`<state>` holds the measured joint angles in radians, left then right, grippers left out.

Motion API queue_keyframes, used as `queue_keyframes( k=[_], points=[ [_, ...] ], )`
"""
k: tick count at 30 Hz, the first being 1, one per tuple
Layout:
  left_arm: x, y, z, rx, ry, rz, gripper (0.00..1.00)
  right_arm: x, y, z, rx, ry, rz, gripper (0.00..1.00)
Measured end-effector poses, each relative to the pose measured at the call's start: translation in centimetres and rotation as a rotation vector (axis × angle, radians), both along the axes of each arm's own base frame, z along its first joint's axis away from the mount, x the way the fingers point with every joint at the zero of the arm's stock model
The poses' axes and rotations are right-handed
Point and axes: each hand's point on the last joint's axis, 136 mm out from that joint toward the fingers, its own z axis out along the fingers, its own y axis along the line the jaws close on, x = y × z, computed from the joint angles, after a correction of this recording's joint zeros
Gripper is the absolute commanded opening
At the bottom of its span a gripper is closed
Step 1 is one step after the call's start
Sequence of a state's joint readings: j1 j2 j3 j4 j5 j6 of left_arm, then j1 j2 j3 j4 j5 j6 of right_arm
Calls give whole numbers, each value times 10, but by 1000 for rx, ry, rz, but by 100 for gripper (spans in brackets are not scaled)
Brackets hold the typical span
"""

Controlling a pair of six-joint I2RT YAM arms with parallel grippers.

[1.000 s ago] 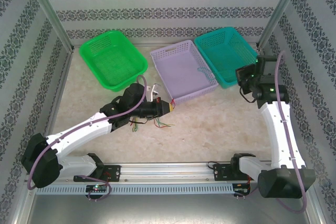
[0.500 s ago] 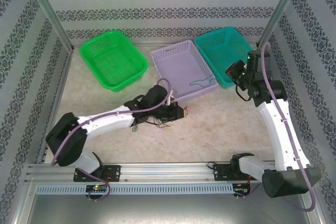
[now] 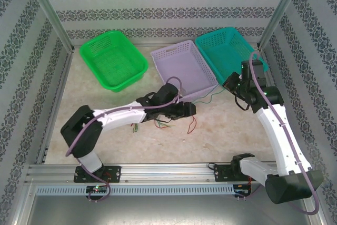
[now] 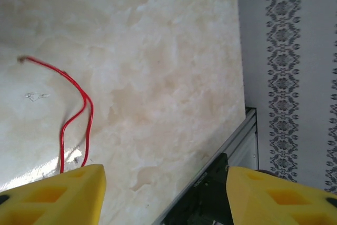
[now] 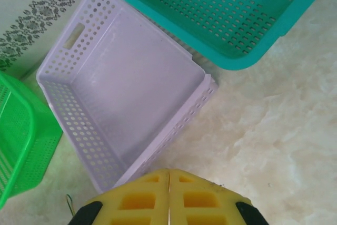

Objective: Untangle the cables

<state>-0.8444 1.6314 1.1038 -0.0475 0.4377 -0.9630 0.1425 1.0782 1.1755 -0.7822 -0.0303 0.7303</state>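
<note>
Far left we have the green perforated plastic basket (image 3: 113, 59). Next, a tangle of thin coloured cables (image 3: 158, 124) lies on the marbled desk (image 4: 168, 77) beneath the left arm. The left claw (image 4: 166, 183) is released, its fingers wide apart over a thin red cable (image 4: 79, 109). A thin green cable (image 3: 206, 98) hangs from the right claw by the lilac plastic basket (image 5: 121, 93). The right claw (image 5: 168, 188) is clenched on it.

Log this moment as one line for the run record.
left gripper open, red cable just ahead | right gripper shut, by lilac basket | other cables bunched
</note>
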Motion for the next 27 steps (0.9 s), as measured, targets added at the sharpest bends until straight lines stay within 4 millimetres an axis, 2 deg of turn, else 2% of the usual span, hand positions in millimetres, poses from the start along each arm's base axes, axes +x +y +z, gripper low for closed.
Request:
queue_keyframes(
  k=[7, 11, 15, 18, 22, 27],
  points=[
    [-1, 23, 95, -19, -213, 4, 63, -6, 7, -8, -40, 41, 60, 0],
    [-3, 27, 127, -6, -302, -37, 61, -8, 22, -7, -47, 54, 115, 0],
    [-1, 9, 129, -3, -316, -142, 62, -8, 40, -8, -50, 61, 172, 0],
    [0, -3, 110, 24, -292, -203, 63, -8, 53, -8, -51, 67, 212, 0],
    [-2, -7, 82, 75, -252, -257, 62, -6, 70, -7, -52, 72, 258, 0],
    [-2, -6, 76, 92, -257, -271, 60, -6, 85, -8, -44, 79, 297, 0]
  ],
)
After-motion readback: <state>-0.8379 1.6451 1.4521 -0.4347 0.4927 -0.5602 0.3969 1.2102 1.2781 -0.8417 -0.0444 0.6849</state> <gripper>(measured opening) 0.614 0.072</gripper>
